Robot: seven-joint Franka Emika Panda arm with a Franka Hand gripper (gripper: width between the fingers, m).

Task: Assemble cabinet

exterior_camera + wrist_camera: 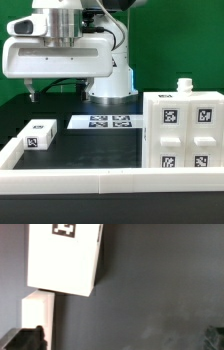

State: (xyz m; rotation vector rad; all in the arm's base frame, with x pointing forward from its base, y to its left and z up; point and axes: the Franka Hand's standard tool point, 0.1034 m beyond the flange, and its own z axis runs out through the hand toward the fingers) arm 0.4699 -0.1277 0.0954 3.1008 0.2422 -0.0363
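The cabinet point(184, 131) is a large white box with black-and-white tags on its faces. It stands upright at the exterior view's right, with a small white knob on top. A small white tagged block point(40, 135) lies at the exterior view's left by the white border. It also shows in the wrist view point(65, 258). My gripper point(58, 92) hangs above the table in front of that block, well to the left of the cabinet. In the wrist view the gripper point(120, 339) is open and empty, with only dark table between the fingertips point(28, 338).
The marker board point(105, 122) lies flat at the middle back. A white border wall point(90, 181) runs along the front and left of the dark table, and part of it shows in the wrist view point(38, 314). The robot's base stands behind the marker board.
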